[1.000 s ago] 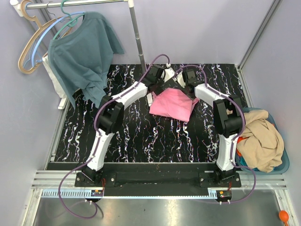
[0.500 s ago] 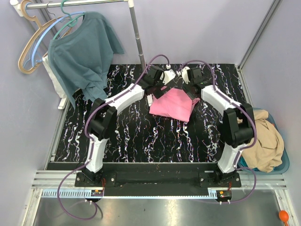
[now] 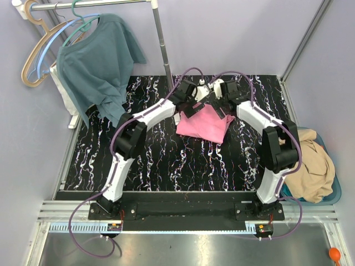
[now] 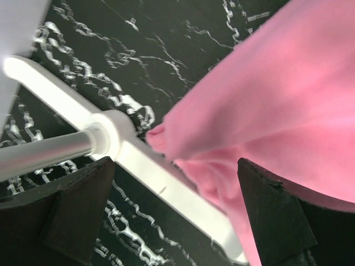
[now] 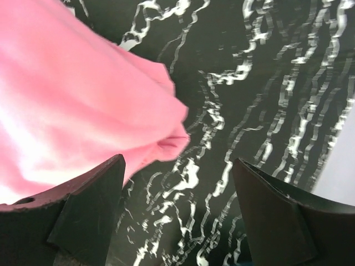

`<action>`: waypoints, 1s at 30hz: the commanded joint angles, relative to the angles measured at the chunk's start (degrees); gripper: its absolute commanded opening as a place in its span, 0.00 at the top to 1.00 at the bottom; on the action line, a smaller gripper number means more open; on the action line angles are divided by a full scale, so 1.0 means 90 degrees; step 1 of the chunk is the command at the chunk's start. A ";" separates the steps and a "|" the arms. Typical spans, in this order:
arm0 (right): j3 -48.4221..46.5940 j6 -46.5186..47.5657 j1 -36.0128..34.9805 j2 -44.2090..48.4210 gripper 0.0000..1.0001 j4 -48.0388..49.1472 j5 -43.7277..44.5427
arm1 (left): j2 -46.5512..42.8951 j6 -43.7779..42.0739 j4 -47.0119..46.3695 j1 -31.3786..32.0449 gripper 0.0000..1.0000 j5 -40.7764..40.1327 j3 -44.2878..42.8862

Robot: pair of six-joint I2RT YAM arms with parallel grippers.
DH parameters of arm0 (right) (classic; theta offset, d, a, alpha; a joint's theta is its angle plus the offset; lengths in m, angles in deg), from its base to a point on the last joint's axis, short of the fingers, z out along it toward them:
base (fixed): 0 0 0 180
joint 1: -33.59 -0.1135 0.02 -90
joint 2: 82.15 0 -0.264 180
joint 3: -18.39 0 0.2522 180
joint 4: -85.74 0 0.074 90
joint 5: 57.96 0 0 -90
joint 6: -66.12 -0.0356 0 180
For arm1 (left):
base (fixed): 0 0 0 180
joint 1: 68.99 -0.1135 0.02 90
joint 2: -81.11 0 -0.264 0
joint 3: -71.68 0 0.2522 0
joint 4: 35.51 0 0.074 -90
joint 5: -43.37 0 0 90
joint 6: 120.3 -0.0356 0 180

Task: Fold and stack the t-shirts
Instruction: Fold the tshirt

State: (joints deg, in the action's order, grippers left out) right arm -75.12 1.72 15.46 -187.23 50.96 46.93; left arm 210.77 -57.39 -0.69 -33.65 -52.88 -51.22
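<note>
Lying on the marbled surface (image 3: pixel 150 160), the pink t-shirt (image 3: pixel 204 123) extends nearward from its left-to-right far edge, one corner at the left fingers (image 4: pixel 77 213), the other at the right fingers (image 5: pixel 89 210), both pairs spread and empty.

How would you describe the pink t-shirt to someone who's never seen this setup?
Look at the black marbled table; toward its far edge lies the pink t-shirt, loosely folded. It is the only garment on the table: the teal shirt hangs on a rack, the tan shirt fills a basket.
</note>
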 commanded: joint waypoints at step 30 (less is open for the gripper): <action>0.0540 -0.0617 0.0022 0.0678 0.00 0.0188 0.0396 | -0.0539 -0.0066 -0.0162 0.0234 0.01 -0.0313 -0.0051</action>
State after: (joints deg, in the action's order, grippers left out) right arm -69.92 0.72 15.59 -188.54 56.06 50.08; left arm 213.44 -59.86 -1.15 -32.45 -57.36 -51.77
